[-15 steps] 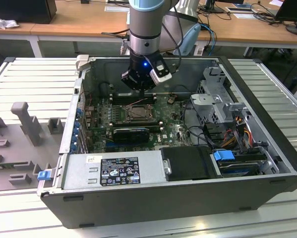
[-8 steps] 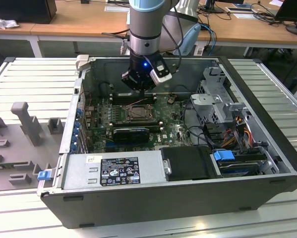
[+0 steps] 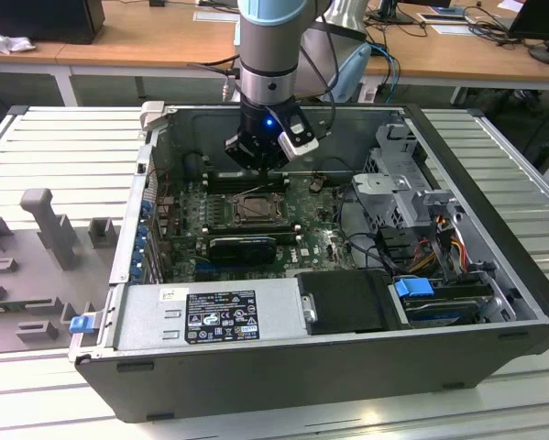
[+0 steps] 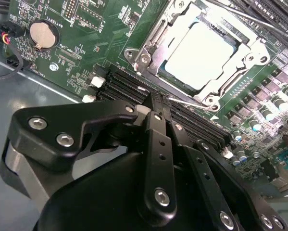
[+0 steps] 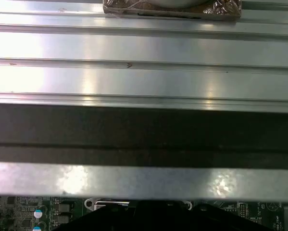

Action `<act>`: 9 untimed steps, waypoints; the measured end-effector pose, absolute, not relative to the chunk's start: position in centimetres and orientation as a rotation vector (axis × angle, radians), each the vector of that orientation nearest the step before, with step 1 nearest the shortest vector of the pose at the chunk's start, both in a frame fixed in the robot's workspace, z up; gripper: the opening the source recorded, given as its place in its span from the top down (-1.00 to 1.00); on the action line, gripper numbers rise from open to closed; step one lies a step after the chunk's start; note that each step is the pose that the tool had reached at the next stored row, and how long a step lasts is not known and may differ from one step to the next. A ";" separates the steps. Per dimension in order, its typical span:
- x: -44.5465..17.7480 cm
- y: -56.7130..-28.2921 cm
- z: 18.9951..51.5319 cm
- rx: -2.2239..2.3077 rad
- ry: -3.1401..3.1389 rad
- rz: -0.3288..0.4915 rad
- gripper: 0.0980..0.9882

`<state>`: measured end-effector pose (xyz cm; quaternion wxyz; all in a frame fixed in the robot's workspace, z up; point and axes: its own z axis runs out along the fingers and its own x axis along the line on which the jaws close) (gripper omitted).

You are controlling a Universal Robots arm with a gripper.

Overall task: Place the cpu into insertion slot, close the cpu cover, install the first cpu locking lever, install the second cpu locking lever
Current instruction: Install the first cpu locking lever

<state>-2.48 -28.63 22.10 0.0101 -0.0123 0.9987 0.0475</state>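
Inside the open computer case, the insertion slot (image 3: 258, 209) sits mid-board on the green motherboard. In the second wrist view the cpu (image 4: 201, 45) lies flat in the slot, its silver top showing through the window of the cpu cover (image 4: 156, 48), which lies down over it. A thin wire locking lever (image 4: 192, 103) runs along the socket edge nearest my gripper. My gripper (image 4: 158, 98) hovers just beside that edge, over the black memory slots (image 4: 129, 86), fingers shut with nothing between them. In the exterior view the gripper (image 3: 256, 156) hangs behind the socket.
A black heat-sink block (image 3: 242, 246) lies in front of the socket. The power supply (image 3: 210, 316) and drive cage (image 3: 411, 183) fill the case's front and the exterior view's right. A coin battery (image 4: 43, 34) sits on the board. The slatted metal table (image 5: 144, 48) surrounds the case.
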 end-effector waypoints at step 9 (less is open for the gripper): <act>-2.3 -28.6 21.4 -0.081 3.116 0.148 0.98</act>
